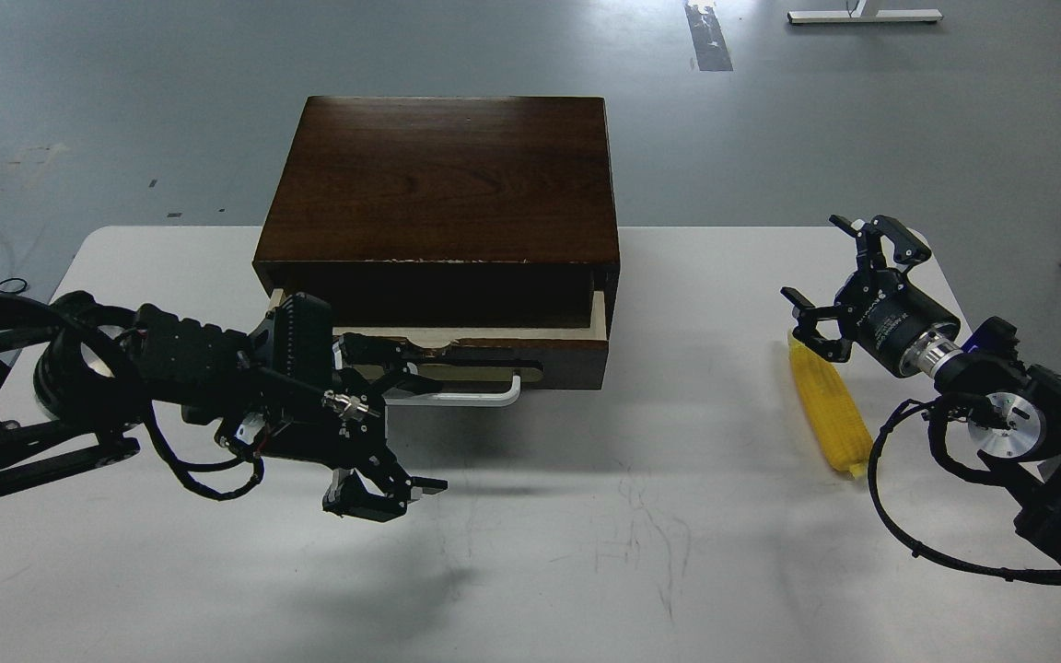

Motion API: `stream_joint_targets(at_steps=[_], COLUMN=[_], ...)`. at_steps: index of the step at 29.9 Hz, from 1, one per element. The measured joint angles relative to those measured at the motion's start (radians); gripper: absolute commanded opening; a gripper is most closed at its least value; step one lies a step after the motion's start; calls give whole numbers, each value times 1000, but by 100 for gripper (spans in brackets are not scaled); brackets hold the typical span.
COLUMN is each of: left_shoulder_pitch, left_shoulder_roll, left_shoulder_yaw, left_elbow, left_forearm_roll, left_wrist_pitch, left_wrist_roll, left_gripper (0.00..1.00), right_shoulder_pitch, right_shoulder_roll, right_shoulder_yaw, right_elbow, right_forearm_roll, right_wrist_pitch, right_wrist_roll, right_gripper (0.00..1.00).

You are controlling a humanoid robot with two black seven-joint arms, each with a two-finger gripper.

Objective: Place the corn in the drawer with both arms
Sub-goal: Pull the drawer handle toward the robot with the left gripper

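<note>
Both jaws spread and empty: left gripper (420,382) at the handle (466,394) of the barely opened drawer (494,336), right gripper (830,285) above the corn (830,410) lying ungrasped near the table's (586,552) right edge.

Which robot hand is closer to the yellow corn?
The right gripper. It hovers open at the far end of the corn. The left gripper is far off at the drawer handle.
</note>
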State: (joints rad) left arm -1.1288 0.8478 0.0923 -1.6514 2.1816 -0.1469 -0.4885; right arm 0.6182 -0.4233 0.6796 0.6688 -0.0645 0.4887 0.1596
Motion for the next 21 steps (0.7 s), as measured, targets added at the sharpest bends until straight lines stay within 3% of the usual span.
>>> stream_joint_targets(at_steps=[21], left_shoulder_pitch=[30], left_shoulder_roll=[51], left_shoulder_yaw=[-5], left_elbow=[-68], left_forearm_roll=[0], left_wrist_pitch=[0], left_wrist_roll=[0], left_gripper=[98], right_shoulder_pitch=[2], right_shoulder_roll=[0], right_shoulder_yaw=[0], right_elbow=[0], right_forearm_roll=[0], right_wrist_pitch=[0], right_wrist_roll=[0], right_gripper=[100])
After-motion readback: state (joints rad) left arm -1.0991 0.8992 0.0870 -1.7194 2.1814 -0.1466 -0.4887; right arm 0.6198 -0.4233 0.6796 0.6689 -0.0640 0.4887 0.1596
